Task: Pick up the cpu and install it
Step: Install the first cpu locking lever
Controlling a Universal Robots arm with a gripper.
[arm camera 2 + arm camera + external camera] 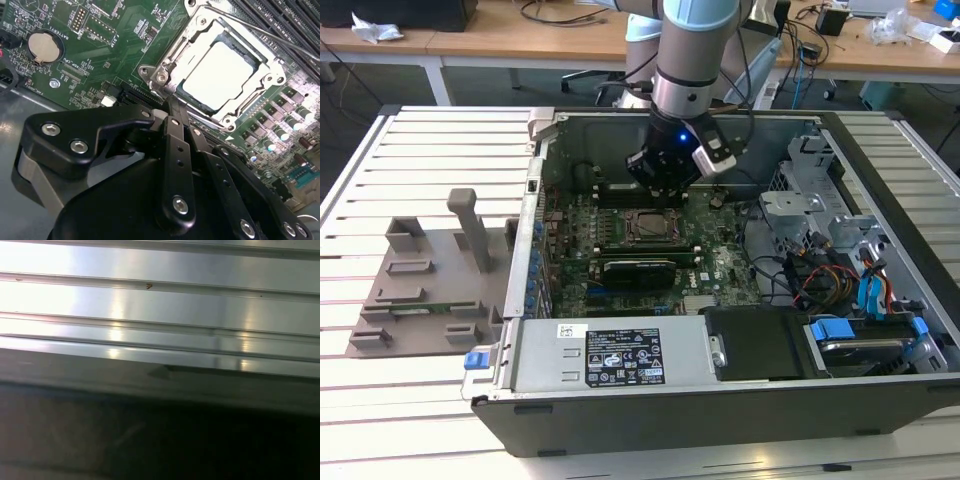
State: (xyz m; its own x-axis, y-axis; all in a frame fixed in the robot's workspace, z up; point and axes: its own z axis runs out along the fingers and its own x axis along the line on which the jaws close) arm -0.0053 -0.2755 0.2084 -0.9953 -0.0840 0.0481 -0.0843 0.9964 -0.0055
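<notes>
CPU (222, 75) is sitting in the socket (162, 75) on the motherboard (100, 45), metal frame around it. Gripper (172, 112) hovers just beside it with jaws pinched together, holding nothing, inside the case (880, 390).

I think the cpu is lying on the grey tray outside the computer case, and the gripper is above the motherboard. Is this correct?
Not quite. The cpu is not on the grey tray; it sits inside the metal-framed socket on the motherboard, as the second wrist view shows. The gripper is indeed above the motherboard, inside the computer case.
</notes>
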